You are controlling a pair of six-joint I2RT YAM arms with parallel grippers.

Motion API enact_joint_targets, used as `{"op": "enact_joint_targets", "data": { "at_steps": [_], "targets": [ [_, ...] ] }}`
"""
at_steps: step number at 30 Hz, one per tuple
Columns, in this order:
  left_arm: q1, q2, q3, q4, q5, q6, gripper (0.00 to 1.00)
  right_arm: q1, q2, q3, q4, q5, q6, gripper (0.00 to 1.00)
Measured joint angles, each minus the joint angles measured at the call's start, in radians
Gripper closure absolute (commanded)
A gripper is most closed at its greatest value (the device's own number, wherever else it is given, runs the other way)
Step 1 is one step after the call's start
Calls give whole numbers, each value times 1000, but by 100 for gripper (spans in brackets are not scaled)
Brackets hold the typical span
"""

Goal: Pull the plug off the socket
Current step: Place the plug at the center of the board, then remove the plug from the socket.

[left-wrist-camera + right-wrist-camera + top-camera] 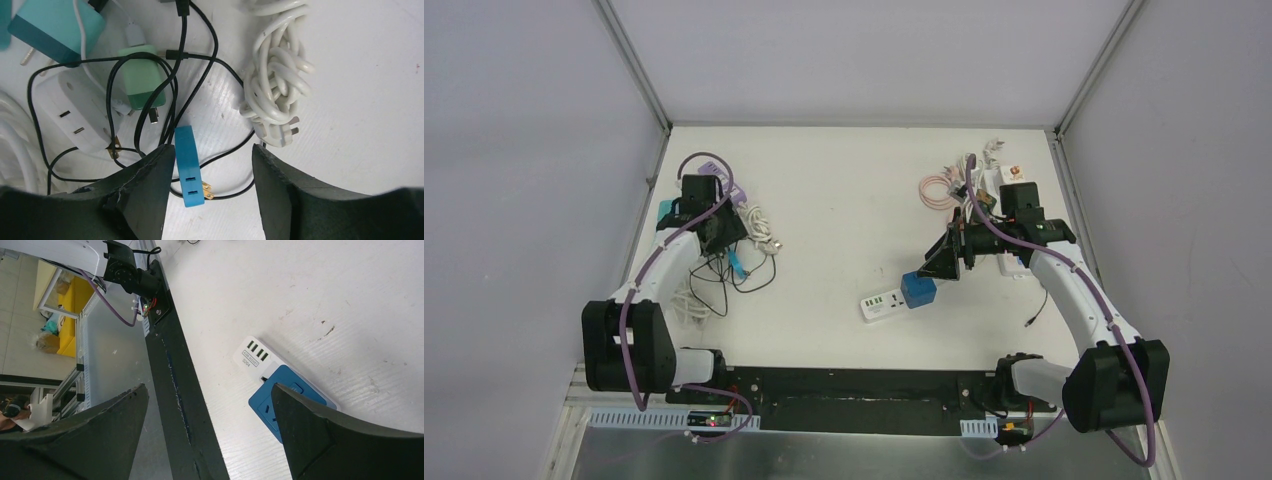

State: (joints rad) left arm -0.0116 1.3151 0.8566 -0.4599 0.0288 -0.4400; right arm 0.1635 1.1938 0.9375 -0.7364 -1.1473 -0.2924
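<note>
The socket is a white power strip (881, 303) lying near the table's middle front, with a blue cube plug (918, 291) seated in its right end. My right gripper (944, 262) hovers just behind and to the right of it, open and holding nothing. In the right wrist view the strip (255, 357) and blue plug (277, 395) lie partly behind my right finger. My left gripper (212, 170) is open at the far left over a pile of chargers. A thin blue adapter (189, 167) with brass prongs stands on edge on the table below its open fingers.
Around the left gripper lie a teal adapter (55, 27), a green charger (141, 75), a white adapter (75, 112), a coiled white cable (277, 75) and tangled black leads. More cables and plugs (969, 180) sit back right. A black rail (175, 370) runs along the table's near edge.
</note>
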Motion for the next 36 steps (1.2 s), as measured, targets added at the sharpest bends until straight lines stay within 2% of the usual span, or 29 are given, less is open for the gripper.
{"op": "enact_joint_targets", "data": {
  "at_steps": [8,14,20,23,26,30,36],
  "targets": [
    [0,-161,21,-63,21,49,41,-8,-2,0,0,1,-2,2],
    [0,-312,11,-75,171,47,37,-11,-2,0,0,4,-2,2],
    [-3,-413,-160,84,428,-100,29,-23,-2,0,0,13,-6,2],
    [-40,-460,-256,180,480,-190,28,-29,-2,0,-1,29,-13,1],
    [-145,-494,-301,256,470,-247,28,-31,-3,0,-8,61,-24,1],
    [-365,-473,-302,356,395,-259,27,-31,-7,1,-45,136,-40,1],
    [-632,-343,-272,369,185,-152,22,5,-8,51,-181,310,-98,2]
  ]
}}
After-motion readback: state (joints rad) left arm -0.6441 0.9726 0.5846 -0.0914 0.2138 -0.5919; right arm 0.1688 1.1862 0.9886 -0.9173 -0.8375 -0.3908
